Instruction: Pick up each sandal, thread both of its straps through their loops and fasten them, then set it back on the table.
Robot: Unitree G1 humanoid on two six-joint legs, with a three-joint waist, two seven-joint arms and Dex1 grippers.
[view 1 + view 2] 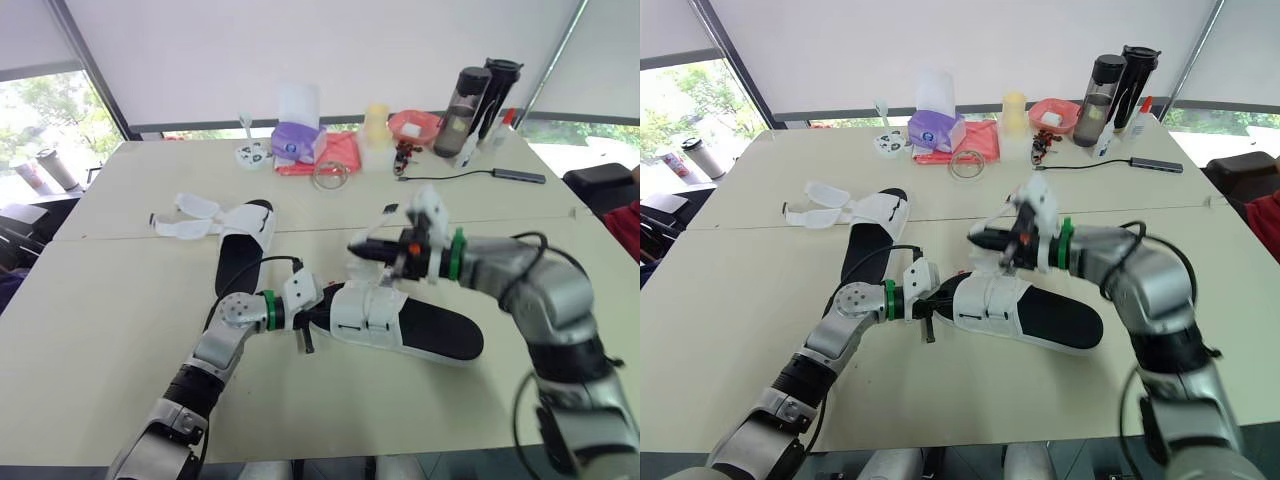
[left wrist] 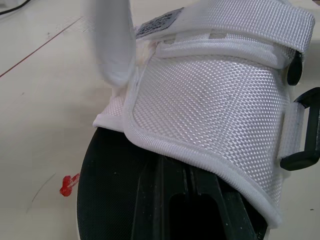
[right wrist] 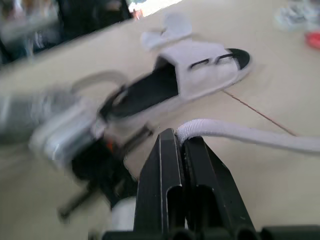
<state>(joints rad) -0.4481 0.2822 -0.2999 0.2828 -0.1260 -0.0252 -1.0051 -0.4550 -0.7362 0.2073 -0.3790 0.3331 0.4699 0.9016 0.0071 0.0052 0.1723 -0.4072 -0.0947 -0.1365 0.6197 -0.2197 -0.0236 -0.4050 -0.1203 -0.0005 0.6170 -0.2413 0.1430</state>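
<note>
The right end effector (image 3: 181, 136) is clamped partway along a white woven strap (image 3: 250, 134), just above the black-soled sandal with a white woven upper (image 1: 400, 325) lying on the pale desk (image 1: 120, 330). The left end effector (image 1: 306, 322) sits at that sandal's toe end (open or closed, I cannot tell). Beyond it lies a second matching sandal (image 1: 240, 240).

Tip of left gripper (image 1: 932, 308) concealed beneath white upper of near sandal (image 1: 990, 300). Far end of strap (image 3: 250, 134) cut off by the right wrist view's edge; left arm (image 3: 55, 135) blurred there. The black loop (image 2: 302, 130) is partly cropped in left wrist view.
</note>
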